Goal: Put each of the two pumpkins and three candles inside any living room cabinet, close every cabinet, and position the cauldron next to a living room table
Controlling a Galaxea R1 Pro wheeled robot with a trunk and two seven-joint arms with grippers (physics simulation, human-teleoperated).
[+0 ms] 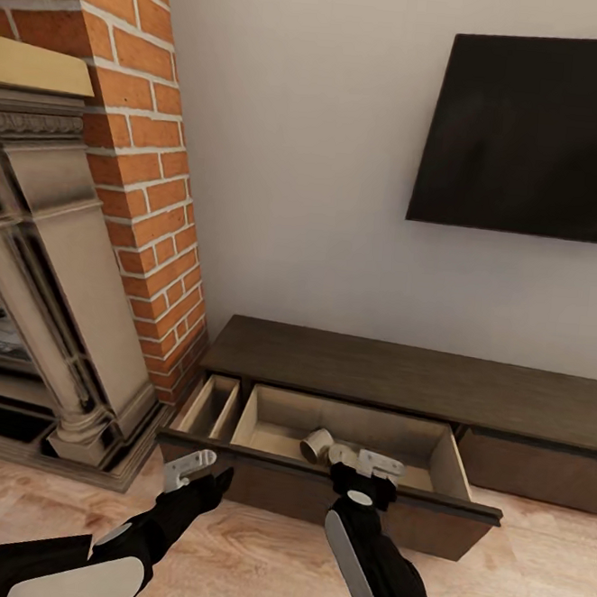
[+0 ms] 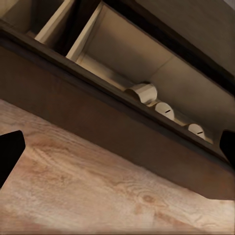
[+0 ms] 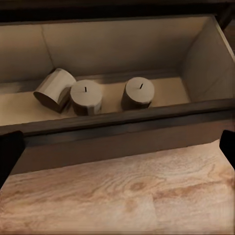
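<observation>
Clearly nothing is held: both the right gripper (image 1: 370, 469) and the left gripper (image 1: 198, 471) are spread wide. Three candles (image 3: 85, 96) lie along the open drawer's (image 1: 452, 461) front edge; light, rigid and smooth, they are probably best pinched across their round sides.

Three candles (image 3: 85, 96) inside cabinet (image 3: 122, 129) drawer

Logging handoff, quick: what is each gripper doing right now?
Left gripper: open, holding nothing, above the wooden floor.
Right gripper: open, holding nothing, at the open pale-lined drawer.
</observation>
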